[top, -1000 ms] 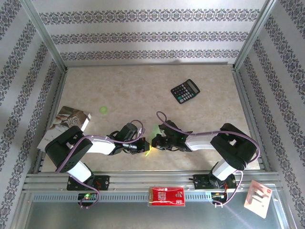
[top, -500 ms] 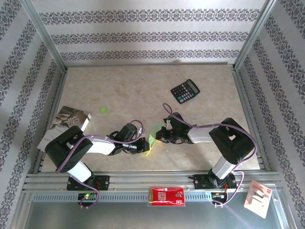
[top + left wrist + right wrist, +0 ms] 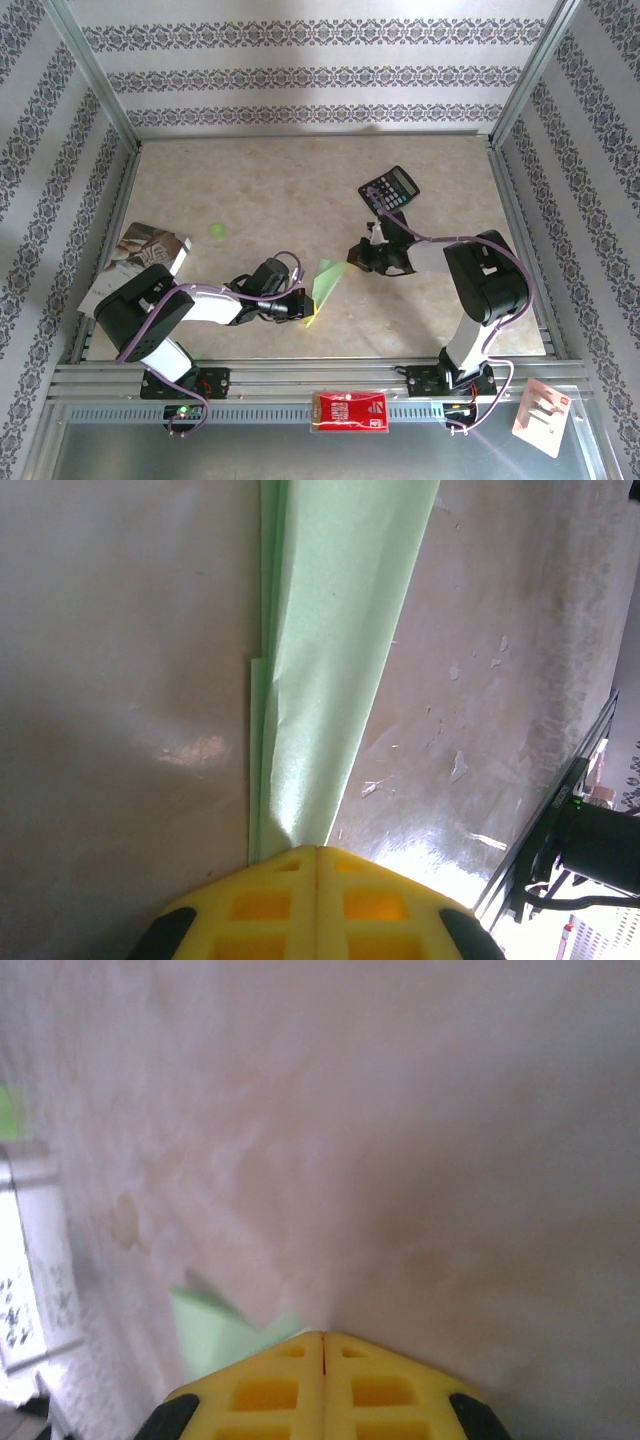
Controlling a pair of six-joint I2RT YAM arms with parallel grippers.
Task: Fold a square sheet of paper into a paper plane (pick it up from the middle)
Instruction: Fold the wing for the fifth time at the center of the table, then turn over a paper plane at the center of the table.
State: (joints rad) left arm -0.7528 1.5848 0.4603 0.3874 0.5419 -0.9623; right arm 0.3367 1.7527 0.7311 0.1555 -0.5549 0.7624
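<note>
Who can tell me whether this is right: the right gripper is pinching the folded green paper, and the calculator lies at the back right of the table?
One slip: the left gripper is the one pinching the folded green paper. The left wrist view shows the paper running out from between its shut fingers. The calculator does lie at the back right of the table.

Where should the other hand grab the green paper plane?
Probably at the free far end of the paper plane, coming from the right. The left hand pinches the near end, and the folded layers lie flat and thin, easy to pinch across.
</note>
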